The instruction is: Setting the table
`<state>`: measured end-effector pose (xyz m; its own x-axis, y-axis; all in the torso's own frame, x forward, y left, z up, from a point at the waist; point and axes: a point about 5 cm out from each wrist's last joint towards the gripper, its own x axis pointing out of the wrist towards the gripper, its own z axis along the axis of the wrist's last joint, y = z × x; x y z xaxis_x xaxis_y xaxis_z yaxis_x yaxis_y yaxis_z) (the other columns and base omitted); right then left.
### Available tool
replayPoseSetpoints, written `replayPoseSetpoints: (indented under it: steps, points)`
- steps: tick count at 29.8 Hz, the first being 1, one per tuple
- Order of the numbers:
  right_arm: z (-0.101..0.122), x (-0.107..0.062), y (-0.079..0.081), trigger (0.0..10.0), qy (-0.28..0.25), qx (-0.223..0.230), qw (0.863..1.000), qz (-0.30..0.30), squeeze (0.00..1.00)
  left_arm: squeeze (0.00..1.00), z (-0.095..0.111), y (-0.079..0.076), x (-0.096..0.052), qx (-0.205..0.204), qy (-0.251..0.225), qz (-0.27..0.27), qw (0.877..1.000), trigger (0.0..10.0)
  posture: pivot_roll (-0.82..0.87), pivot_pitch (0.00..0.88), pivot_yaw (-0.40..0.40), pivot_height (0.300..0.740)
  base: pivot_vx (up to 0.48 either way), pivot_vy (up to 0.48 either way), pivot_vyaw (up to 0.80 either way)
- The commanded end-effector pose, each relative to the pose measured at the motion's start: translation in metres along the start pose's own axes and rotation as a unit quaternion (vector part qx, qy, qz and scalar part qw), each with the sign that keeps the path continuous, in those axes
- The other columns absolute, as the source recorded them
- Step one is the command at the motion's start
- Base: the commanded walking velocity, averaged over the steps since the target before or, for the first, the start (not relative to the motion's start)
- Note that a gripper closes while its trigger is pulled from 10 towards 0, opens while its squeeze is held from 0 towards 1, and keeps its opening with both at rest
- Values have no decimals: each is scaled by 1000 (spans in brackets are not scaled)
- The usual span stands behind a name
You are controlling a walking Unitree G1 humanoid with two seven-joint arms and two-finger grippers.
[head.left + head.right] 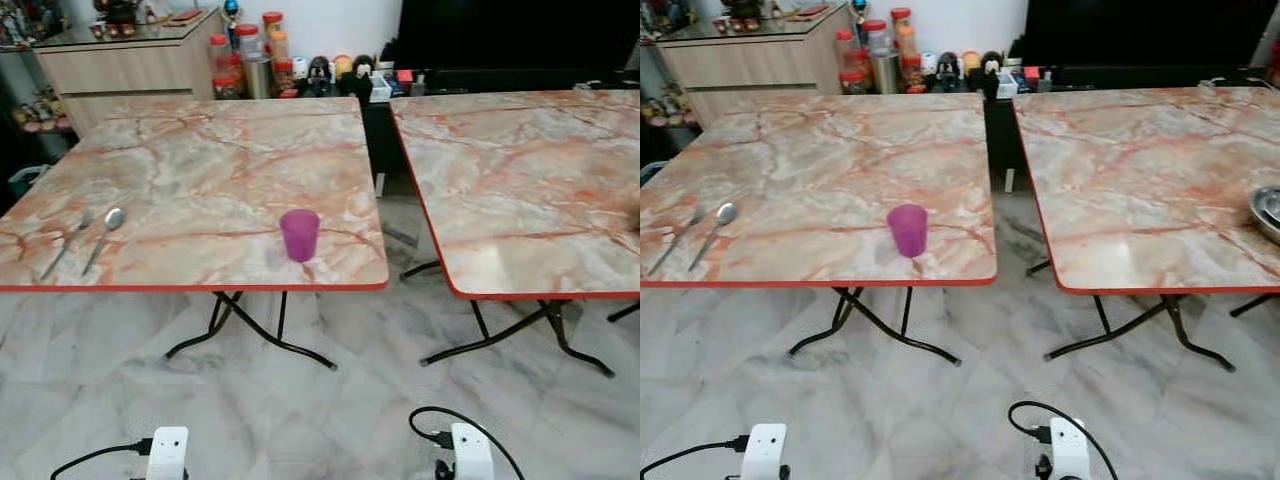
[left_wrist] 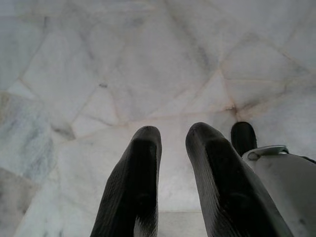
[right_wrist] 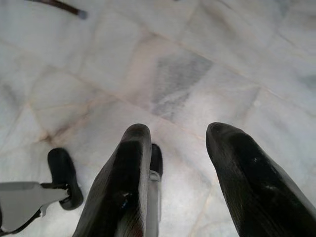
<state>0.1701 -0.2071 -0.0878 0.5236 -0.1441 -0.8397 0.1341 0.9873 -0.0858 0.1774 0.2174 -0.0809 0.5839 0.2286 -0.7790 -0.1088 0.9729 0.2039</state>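
A: Two grippers are seen, both hanging low and pointed at the marble floor. The left gripper is held with its fingers only a little apart, a narrow gap between them. The right gripper is spread wider. Nothing is held or touched by either one.

B: And where are the task's things placed from there?

A: Ahead and above, on the left table. A purple cup is stood upright near the front edge. A spoon and a fork are laid side by side at the table's left end, well apart from the cup; their long axes are turned away from the robot, slightly slanted.

B: Which arm is judged nearer?

A: For the cutlery, the left arm. The cup lies about in the middle, so either arm could be used. On the right table, a metal bowl is cut by the edge of the right eye view; there the right arm is nearer.
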Motion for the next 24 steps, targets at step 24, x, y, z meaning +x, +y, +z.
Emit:
replayPoseSetpoints:
  steps: [24]
  points:
    - [-1, 0, 2, 10000, -1, 5, 1000, 13, 0, 0, 12, -3, 2, -10, -8, 7, 1000, 10000, -60, 0, 23, 740, 352, 0, 0]
